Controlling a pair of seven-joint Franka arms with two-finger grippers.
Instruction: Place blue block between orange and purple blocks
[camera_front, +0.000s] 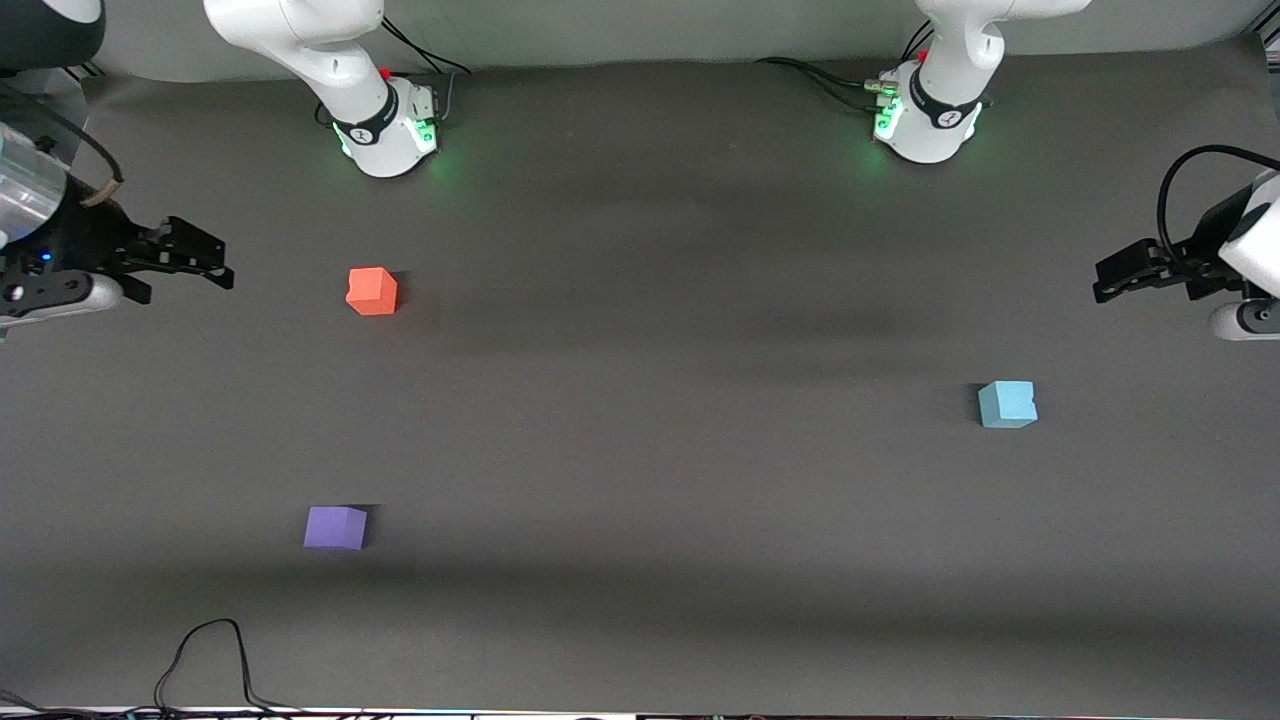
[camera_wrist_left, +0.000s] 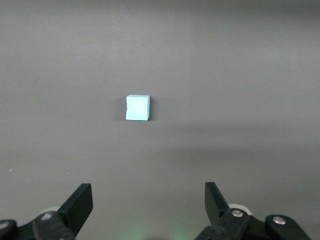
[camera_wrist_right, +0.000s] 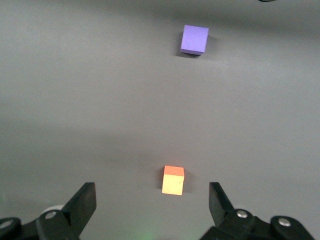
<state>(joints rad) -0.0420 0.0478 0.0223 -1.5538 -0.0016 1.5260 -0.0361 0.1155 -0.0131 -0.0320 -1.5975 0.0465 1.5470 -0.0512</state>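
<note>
The blue block (camera_front: 1007, 404) sits alone on the dark table (camera_front: 640, 420) toward the left arm's end, well apart from the orange block (camera_front: 372, 291) and the purple block (camera_front: 335, 527), which lies nearer the front camera. The left gripper (camera_front: 1105, 277) and right gripper (camera_front: 215, 262) hang at the table's ends, fingers apart, holding nothing, their arms partly cut off.

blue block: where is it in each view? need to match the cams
Front view: the blue block sits alone on the dark table, toward the left arm's end, apart from the orange block and purple block.
Left wrist view: blue block near centre, ahead of the open left gripper.
Right wrist view: not in it.
Shared landmark: the left gripper, seen in the front and left wrist views.
</note>
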